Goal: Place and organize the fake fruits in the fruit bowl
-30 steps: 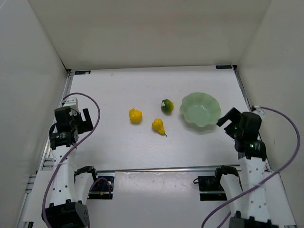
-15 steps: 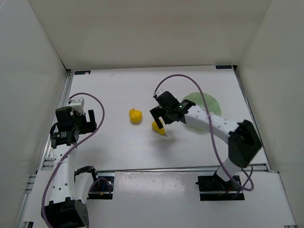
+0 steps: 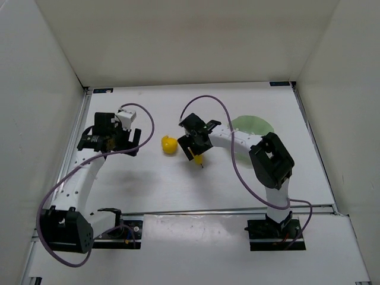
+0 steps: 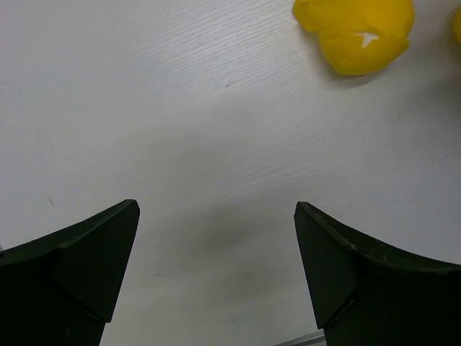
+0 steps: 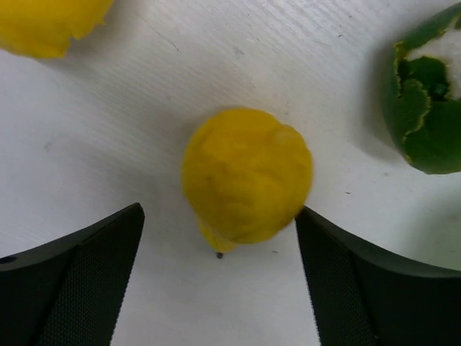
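zero of three fruits sit in the fruit bowl (image 3: 256, 124); all the placing is ahead of you.

- pear (image 5: 246, 176): lies on the table (image 3: 148, 178), stem end toward the wrist camera. it is between the spread fingers of the right gripper (image 5: 217, 215), with a gap showing on the left side, so nothing is gripped.
- round yellow fruit (image 4: 356, 32): on the table, ahead of the left gripper (image 4: 216, 209). that gripper's fingers stand wide apart over bare table and carry nothing.
- green fruit (image 5: 425, 108): on the table near the pear, not touching it. the top view hides it under the right arm.
- fruit bowl: partly covered by the right arm. the part you can see holds no fruit.

judgement: you are at the first pick, the pear. after it come two more picks, then the arranging in the bowl.
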You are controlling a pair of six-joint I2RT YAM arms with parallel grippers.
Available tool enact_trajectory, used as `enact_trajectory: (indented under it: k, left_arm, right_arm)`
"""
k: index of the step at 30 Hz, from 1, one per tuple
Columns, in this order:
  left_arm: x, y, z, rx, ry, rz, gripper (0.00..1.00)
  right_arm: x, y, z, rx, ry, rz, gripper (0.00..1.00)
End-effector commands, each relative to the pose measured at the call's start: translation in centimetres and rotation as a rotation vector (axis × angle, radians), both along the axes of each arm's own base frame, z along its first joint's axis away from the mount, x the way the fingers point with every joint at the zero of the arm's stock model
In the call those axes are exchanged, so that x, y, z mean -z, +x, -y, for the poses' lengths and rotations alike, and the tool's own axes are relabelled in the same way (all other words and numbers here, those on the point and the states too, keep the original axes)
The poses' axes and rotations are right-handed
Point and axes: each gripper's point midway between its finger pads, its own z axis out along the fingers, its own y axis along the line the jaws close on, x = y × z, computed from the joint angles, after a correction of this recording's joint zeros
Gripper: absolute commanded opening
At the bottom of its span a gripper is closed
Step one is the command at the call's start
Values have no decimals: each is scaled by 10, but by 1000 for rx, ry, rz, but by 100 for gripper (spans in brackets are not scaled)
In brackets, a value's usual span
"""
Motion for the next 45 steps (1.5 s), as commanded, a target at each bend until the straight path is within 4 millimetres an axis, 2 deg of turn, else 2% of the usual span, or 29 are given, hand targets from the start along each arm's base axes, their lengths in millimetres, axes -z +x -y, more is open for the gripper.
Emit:
enact_trajectory:
  k: [1,5,6,8,10,11,12,13,14,15,16,17,18,19,20,21,24,25,26,27,28,29,31,32,34,36,40,42,45]
  left_arm:
    - [-12,11,24,85,-23,8,100]
    - [-5,18,53,157,-47,-42,100]
    - [0,18,56,167,-45,-58,100]
    - [4,23,65,188,-34,-76,100]
    - [5,30,72,202,-25,-84,100]
    - [6,31,79,221,-16,-87,100]
    - [3,36,81,231,2,-74,100]
    - [9,38,85,238,16,-93,100]
    - [12,41,89,243,29,-100,100]
    - [9,44,96,259,36,-92,100]
    - [17,49,99,260,52,-108,100]
    - [20,51,103,269,54,-117,100]
    - [18,60,107,257,66,-101,100]
    - [22,63,111,252,72,-110,100]
    - [34,70,112,247,86,-134,100]
    - [33,76,118,251,98,-127,100]
    - [59,86,127,261,137,-182,100]
    - [60,90,133,268,145,-178,100]
    - [72,92,133,269,154,-205,100]
    - [75,92,138,280,157,-211,100]
    - [75,95,140,280,156,-209,100]
    - [84,91,147,301,152,-234,100]
    - [86,93,154,324,150,-234,100]
    - [91,93,154,324,153,-245,100]
    - [96,94,155,325,157,-256,100]
    - [106,92,156,331,155,-280,100]
    - [101,103,161,331,148,-259,99]
    - [94,115,156,289,184,-224,100]
    - [88,126,138,211,271,-186,100]
  right_arm:
    - [0,4,-17,40,78,-45,78]
    - [-3,19,3,150,103,-40,43]
    - [-11,20,6,183,124,-36,29]
    - [-17,26,21,225,144,-40,23]
    - [-45,31,30,264,211,-3,22]
    - [-66,33,43,301,257,35,22]
    - [-77,32,47,303,289,50,22]
    - [-89,31,54,324,313,65,22]
    - [-116,31,65,350,366,116,22]
    - [-124,27,71,353,385,127,22]
    - [-149,26,84,381,433,177,22]
    - [-157,28,96,426,442,208,22]
    - [-163,27,109,467,445,229,22]
    - [-167,28,134,553,456,258,23]
    - [-166,30,149,608,449,275,23]
    - [-159,32,179,694,394,288,23]
    - [-138,30,217,826,309,251,23]
    - [-125,33,233,876,279,218,26]
    - [-116,34,239,887,256,191,28]
    - [-117,39,243,888,269,168,32]
    - [-104,40,243,883,244,120,37]
    - [-101,42,243,876,226,105,50]
    - [-100,49,245,886,218,95,69]
    - [-103,49,246,886,217,93,84]
    - [-107,52,248,884,225,100,95]
    - [-115,50,248,872,234,123,99]
    - [-127,48,249,840,257,148,99]
    - [-135,43,248,812,265,169,99]
    - [-134,35,248,800,264,161,99]
